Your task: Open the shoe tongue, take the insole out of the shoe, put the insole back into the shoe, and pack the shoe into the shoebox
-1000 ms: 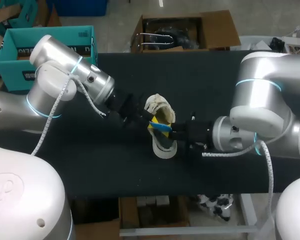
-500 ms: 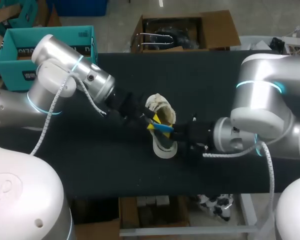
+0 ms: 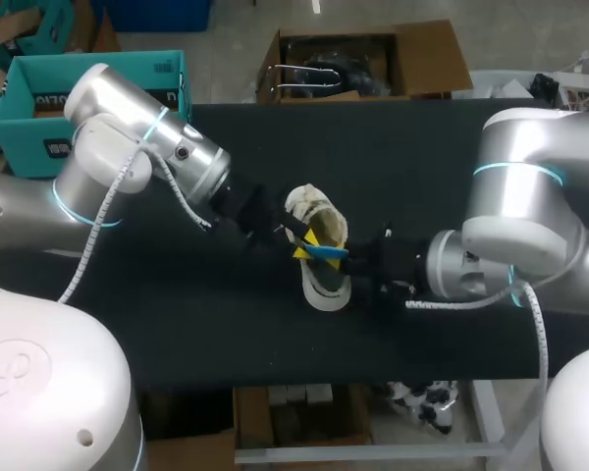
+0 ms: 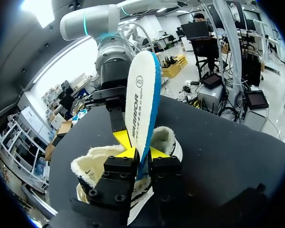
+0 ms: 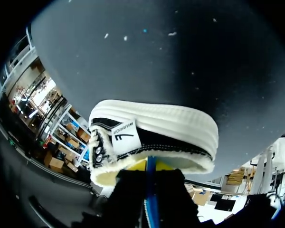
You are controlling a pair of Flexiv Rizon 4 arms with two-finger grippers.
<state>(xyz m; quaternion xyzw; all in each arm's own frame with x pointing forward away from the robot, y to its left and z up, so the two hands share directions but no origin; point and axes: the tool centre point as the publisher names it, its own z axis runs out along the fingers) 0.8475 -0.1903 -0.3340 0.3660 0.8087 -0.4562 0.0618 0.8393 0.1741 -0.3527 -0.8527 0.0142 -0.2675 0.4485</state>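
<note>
At the middle of the black surface (image 3: 206,324) lies the shoe (image 3: 324,287), its fleece lining showing. Over its opening the white, blue-edged insole (image 4: 142,95) stands on edge, pinched between the nearly closed yellow tips of the left pincer (image 4: 140,153). The right pincer (image 5: 151,166) clamps the same insole from the opposite side.

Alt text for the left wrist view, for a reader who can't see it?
The left gripper is shut on a white, blue-edged insole, holding it upright over the fleece-lined shoe on the black table. The right arm comes in from ahead, up to the insole.
</note>
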